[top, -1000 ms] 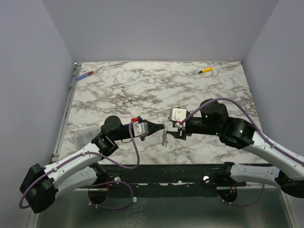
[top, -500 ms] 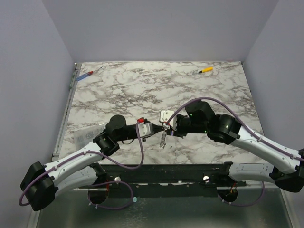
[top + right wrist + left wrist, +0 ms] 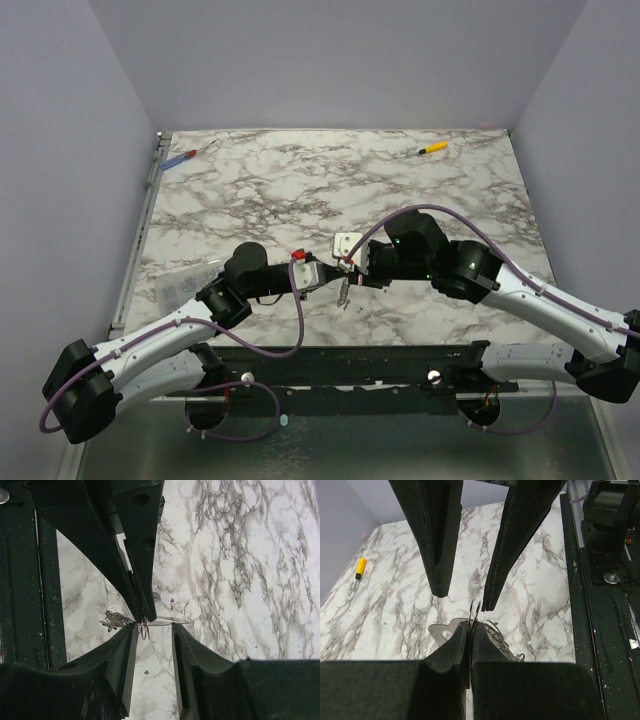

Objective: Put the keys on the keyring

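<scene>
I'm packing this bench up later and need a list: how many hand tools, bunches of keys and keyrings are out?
Hand tools: 2, the yellow-handled one and the blue-and-red one
Bunch of keys: 1
Keyring: 1
Total: 4

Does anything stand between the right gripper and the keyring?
Nothing visible does. The keyring, pinched in the shut left gripper, pokes into the gap of the open right gripper.
</scene>
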Available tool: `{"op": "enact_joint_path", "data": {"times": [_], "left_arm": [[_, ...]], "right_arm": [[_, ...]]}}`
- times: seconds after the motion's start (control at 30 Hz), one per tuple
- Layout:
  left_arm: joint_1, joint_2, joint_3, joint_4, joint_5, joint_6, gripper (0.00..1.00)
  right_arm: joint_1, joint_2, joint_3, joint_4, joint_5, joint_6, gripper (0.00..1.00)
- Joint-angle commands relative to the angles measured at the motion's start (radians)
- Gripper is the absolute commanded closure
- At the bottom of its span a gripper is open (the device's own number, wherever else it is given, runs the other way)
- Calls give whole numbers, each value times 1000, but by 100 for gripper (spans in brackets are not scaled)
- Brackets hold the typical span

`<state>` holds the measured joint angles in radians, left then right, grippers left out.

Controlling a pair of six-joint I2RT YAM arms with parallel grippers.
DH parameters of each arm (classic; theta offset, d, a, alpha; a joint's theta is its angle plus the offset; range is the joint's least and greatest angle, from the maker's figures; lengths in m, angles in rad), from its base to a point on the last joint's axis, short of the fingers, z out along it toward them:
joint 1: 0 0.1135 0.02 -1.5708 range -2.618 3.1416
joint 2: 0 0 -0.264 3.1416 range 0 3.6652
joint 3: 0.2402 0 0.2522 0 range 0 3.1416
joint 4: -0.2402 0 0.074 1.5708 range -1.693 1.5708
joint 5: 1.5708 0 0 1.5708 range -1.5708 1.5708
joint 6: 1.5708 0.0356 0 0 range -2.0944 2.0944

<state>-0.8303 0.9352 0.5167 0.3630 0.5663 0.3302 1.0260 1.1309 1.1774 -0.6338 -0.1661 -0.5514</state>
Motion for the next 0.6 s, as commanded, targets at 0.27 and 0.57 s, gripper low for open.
{"op": "enact_joint_path", "data": {"times": [0.27,0.57], "left_arm": [[-9,-22,40,16,-25,15,100],[-8,-27,40,16,-25,15,100]], "right_arm": [[3,12,-21,21,-6,2,59],[3,14,-42,41,-1,7,63]]}}
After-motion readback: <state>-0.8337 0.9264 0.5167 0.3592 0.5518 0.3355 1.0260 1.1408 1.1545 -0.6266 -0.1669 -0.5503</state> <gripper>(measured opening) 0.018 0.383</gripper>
